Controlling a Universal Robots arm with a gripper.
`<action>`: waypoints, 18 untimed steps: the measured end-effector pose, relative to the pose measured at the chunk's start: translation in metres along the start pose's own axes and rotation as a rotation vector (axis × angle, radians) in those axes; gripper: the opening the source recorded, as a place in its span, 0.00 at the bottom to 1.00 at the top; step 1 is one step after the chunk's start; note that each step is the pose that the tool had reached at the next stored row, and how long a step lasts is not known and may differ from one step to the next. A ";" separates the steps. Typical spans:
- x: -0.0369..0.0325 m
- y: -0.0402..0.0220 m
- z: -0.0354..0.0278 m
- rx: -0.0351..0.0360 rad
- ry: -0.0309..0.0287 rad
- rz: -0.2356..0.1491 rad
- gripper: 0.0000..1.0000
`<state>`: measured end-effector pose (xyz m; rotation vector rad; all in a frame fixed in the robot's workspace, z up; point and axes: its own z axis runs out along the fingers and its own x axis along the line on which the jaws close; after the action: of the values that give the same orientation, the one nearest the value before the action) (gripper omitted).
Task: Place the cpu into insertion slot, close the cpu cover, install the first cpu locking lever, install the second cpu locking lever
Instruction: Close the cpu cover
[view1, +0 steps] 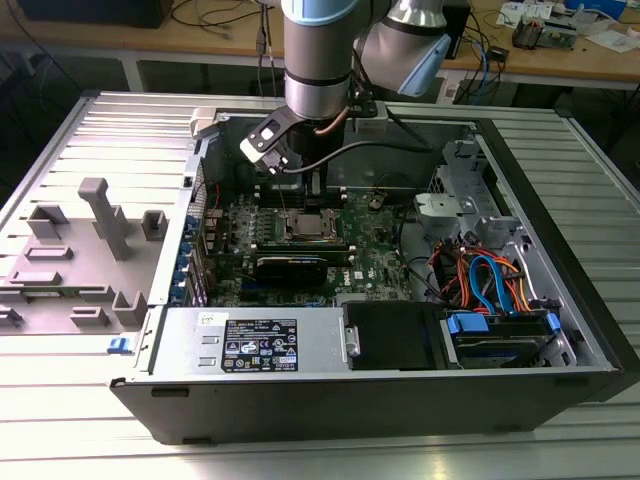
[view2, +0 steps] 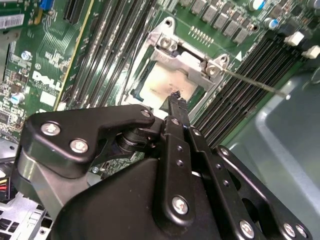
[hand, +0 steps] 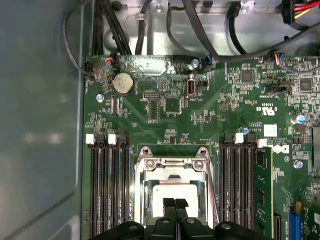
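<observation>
Ribbed metal tabletop (view1: 60, 420) is seen under an open case (view1: 560, 300); inside, the cpu (hand: 172, 190) is seated in the socket on the green board (hand: 150, 125) and framed by the lowered cover (hand: 172, 162); the fingers (hand: 170, 205) are pressed together just above the cpu; a lever (view2: 252, 82) is seen jutting out over the memory slots.

In the first wrist view the picture's edge cuts off part of the cpu (hand: 157, 192) and the cpu cover (hand: 172, 162), and the pincer (hand: 175, 202) hides a strip of the cpu; whether its tips touch it cannot be told. In the second wrist view the pincer's black body covers one side of the cover and much of the green board (view2: 50, 75). In the exterior view the arm (view1: 318, 60) hides part of the board
</observation>
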<state>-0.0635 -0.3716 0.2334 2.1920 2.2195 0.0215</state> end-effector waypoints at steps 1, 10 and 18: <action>0.0001 -0.0027 0.0003 0.0000 0.0001 0.000 0.11; 0.0004 -0.0209 0.0078 -0.0001 0.0003 0.000 0.11; 0.0005 -0.0250 0.0181 0.0000 0.0001 0.000 0.11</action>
<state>-0.0881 -0.3716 0.2146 2.1919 2.2196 0.0217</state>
